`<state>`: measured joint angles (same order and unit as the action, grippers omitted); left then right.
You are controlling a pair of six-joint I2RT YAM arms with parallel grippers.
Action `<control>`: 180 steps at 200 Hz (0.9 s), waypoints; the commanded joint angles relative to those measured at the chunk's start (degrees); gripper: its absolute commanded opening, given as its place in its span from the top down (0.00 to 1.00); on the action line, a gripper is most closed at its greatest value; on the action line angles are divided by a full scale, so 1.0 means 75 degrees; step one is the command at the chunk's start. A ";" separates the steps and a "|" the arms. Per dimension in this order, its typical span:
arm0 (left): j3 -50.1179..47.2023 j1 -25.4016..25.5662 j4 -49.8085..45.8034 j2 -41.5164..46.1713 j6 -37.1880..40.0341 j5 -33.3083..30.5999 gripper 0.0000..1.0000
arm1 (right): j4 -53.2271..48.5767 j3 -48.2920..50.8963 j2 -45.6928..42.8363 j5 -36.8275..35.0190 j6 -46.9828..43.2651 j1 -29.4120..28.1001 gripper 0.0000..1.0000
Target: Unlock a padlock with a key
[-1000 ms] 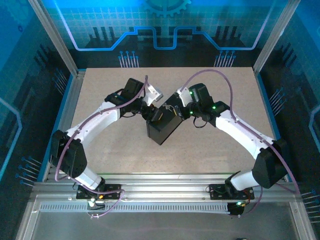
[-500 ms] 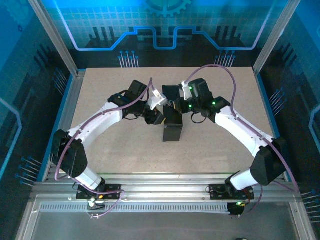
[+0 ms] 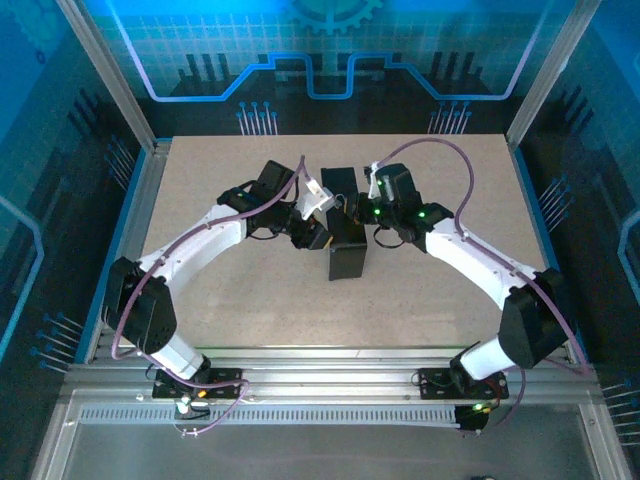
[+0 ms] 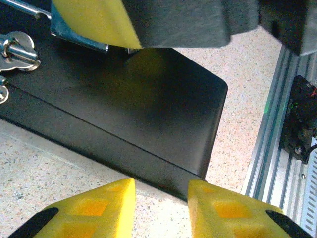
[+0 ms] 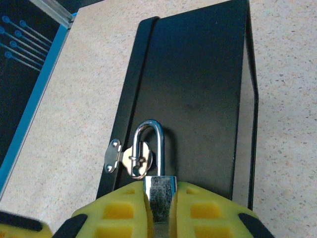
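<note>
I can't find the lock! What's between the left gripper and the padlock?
The black box. In the left wrist view its dark side stretches from the left gripper up to the padlock.

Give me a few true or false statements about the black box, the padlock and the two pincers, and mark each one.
1. The right pincer is clamped on the padlock. True.
2. The left pincer grips the padlock too. False: its fingers stand apart with nothing between them.
3. The shackle passes through the hasp on the box. True.
4. The box is white. False: it is black.
5. The box lies on a blue cloth. False: it lies on the speckled beige table.
</note>
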<state>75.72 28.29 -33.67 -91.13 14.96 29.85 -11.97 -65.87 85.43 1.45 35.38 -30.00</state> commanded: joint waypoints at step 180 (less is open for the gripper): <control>-0.0076 -0.0191 0.1030 0.0402 -0.0803 -0.0678 0.42 | 0.0449 -0.0261 -0.0498 -0.0740 0.0205 0.1051 0.95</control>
<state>75.57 28.16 -30.39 -91.00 13.32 28.12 -7.92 -66.76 85.67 -4.38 38.72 -26.04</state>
